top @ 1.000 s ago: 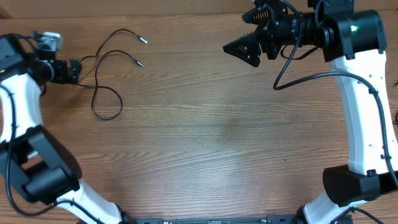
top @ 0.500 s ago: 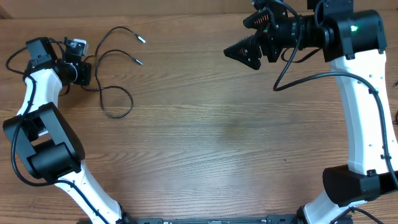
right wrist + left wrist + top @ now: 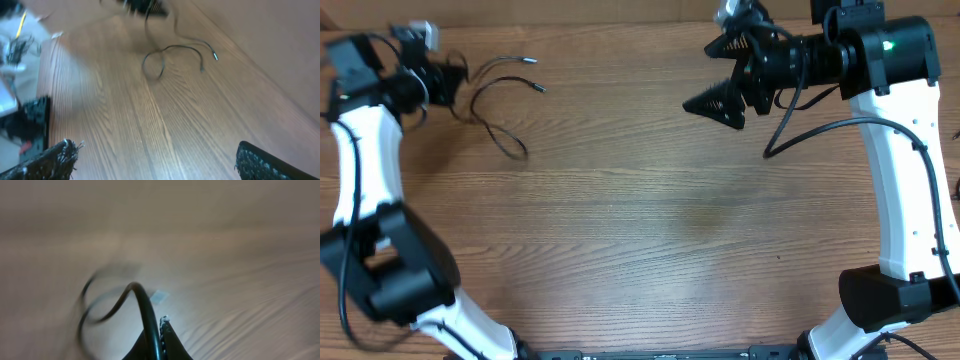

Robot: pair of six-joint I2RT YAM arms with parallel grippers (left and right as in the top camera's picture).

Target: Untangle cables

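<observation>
Overhead: left end effector (image 3: 448,80) grips cables (image 3: 505,85) far-left; right end effector (image 3: 705,75) spread wide, empty.

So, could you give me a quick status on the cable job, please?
Left gripper shut on cables, far left. Right gripper open, empty, well apart. Loose loops trailing; nothing in the way.

A wooden table (image 3: 650,230) is filling most of every view, its brown grain running along its length. Beyond the table's far edge a pale beige strip (image 3: 580,8) is showing. Past the table's edge in the right wrist view, blurred clutter is sitting: a black block (image 3: 30,117), a yellow strip (image 3: 21,24) and a dark wiry tangle (image 3: 17,47).
</observation>
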